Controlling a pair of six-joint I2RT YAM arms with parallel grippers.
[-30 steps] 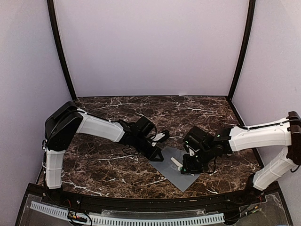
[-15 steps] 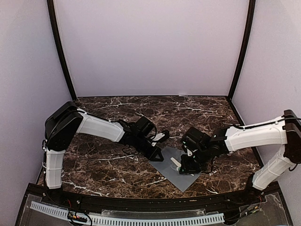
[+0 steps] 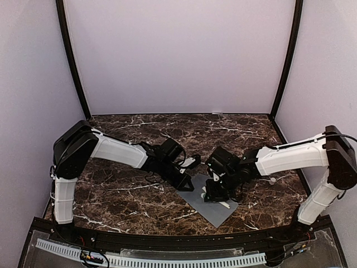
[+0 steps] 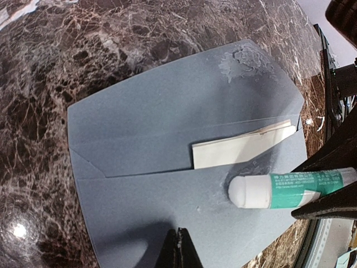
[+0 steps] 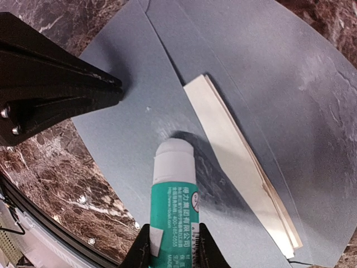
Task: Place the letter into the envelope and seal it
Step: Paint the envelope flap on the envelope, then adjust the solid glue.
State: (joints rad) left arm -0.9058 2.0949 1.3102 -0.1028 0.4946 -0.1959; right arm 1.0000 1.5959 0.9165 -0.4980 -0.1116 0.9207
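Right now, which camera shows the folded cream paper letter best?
Left wrist: the folded cream paper letter sits clear, poking from the grey envelope. Right wrist shows it beside the green glue stick; top external barely shows it.

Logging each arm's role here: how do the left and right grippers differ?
The left gripper is shut on nothing, fingertips on the envelope; the right gripper is shut on a glue stick. The left touches the paper itself; the right reaches it only through the stick's tip. Both are over the envelope.
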